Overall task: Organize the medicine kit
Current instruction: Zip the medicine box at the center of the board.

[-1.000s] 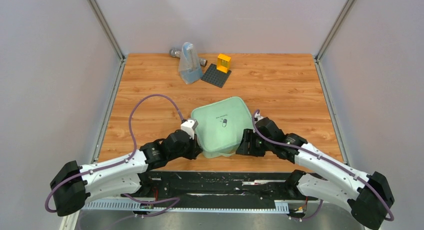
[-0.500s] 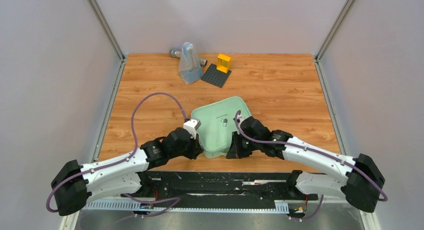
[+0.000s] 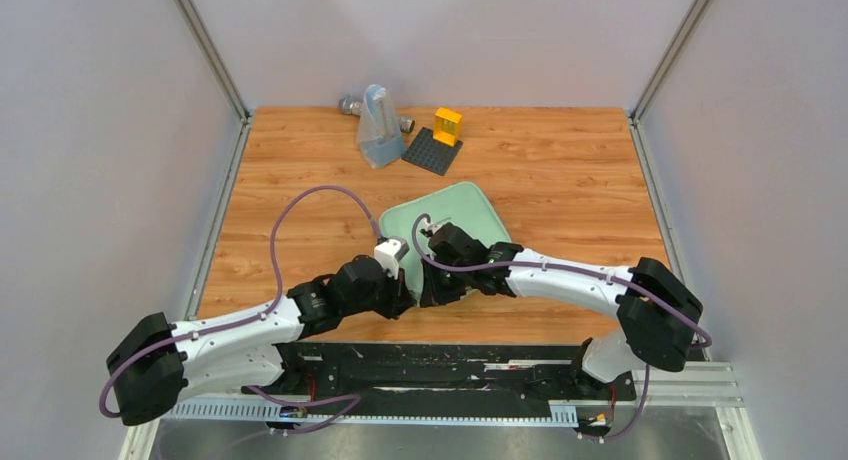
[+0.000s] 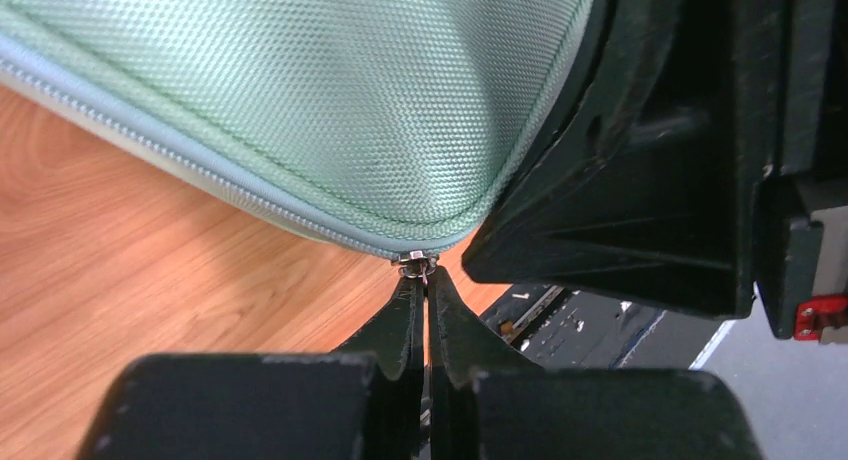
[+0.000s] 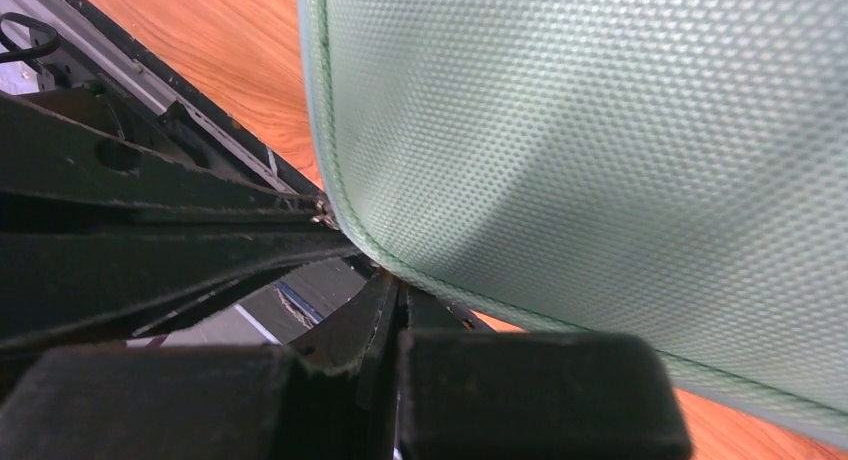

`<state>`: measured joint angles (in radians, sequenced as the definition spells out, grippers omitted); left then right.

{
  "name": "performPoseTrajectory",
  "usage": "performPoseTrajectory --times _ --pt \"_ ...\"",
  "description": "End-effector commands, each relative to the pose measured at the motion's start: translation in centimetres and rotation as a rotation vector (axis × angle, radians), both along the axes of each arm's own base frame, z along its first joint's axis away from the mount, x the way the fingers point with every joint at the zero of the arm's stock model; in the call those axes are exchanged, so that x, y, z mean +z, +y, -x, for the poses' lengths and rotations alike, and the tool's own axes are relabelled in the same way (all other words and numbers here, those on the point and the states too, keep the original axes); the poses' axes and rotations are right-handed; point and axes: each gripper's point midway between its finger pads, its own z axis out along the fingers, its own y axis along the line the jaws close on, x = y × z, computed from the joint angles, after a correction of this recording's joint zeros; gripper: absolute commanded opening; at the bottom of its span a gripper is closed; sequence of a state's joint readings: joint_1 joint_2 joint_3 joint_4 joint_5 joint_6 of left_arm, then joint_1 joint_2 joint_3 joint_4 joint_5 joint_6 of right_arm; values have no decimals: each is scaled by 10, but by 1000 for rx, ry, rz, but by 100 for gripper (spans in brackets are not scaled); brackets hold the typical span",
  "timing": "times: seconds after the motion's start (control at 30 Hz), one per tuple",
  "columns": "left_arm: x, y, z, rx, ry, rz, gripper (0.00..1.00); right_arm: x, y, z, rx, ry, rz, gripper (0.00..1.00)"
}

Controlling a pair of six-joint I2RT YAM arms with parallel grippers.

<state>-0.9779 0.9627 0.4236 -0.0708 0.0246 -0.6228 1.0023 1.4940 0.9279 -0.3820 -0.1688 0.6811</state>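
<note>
**Right tool swept across to join the left at the corner of the medicine kit**

The right arm, which a moment before had been working at the right-hand side of the mint-green medicine kit with its jaws part open, had swung along the near edge and arrived at the near-left corner. It sat there just beside the left tool. Its jaws had snapped fully together on the way, and its own camera showed the clenched right tool tucked under the curved rim of the kit. Whether anything was caught between the tips could not be told.

The left tool had shifted slightly to the right. It was clenched tight, and the small metal zipper pull sat right at its tips, apparently pinched there, where the zip track rounded the corner of the kit.

The kit lay near the middle of the wooden surface. It had turned and slid slightly towards the left since a second earlier, and its near half was hidden under the right arm. A translucent pouch, a dark studded plate and a yellow block stood close together at the far edge.

The sweep looked like a run along the zip, so the case was probably at the opening or closing stage. How much of the track was parted could not be seen.
</note>
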Motion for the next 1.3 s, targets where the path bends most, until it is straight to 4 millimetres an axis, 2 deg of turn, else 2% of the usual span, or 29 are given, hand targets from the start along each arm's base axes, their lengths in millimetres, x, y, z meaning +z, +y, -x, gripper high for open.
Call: performPoseTrajectory --times 0.0,0.17,0.27,0.33,0.4,0.5,0.53,0.6,0.63,0.73,0.8,0.87,1.0,1.1,1.27 --pt "47 -48 18 -163 -38 213 0 15 14 -33 -50 -142 -64 0" --pt "33 -33 3 -45 -41 135 0 22 -4 -31 -84 -177 -57 0" --pt "25 -22 -3 27 -35 94 0 31 -29 -40 -156 -212 -33 4" --pt "20 -15 -4 55 -27 72 0 46 -48 -48 -205 -236 -42 9" --pt "16 -12 -4 66 -22 62 0 62 -64 -59 -252 -271 -67 26" --pt "15 -10 -3 68 -20 57 0 81 -93 -82 -334 -336 -93 61" --pt "14 -10 -3 68 -19 56 0 83 -104 -91 -366 -350 -88 66" --pt "14 -10 -3 65 -19 53 0 81 -130 -113 -448 -356 -65 71" --pt "14 -11 -3 62 -21 53 0 78 -136 -117 -458 -329 -72 72" --pt "14 -12 -3 54 -19 50 0 56 -157 -131 -519 -240 -48 75" --pt "15 -14 -3 46 -19 52 0 42 -157 -133 -504 -178 -46 75" --pt "16 -16 -2 41 -18 61 0 34 -146 -126 -441 -116 -71 73" --pt "25 -26 -4 14 -39 103 0 28 -131 -110 -396 -32 -152 63" --pt "30 -33 -6 -7 -57 122 0 30 -131 -100 -431 -20 -186 58" --pt "50 -46 -9 -46 -99 164 0 28 -137 -85 -494 -17 -196 55"
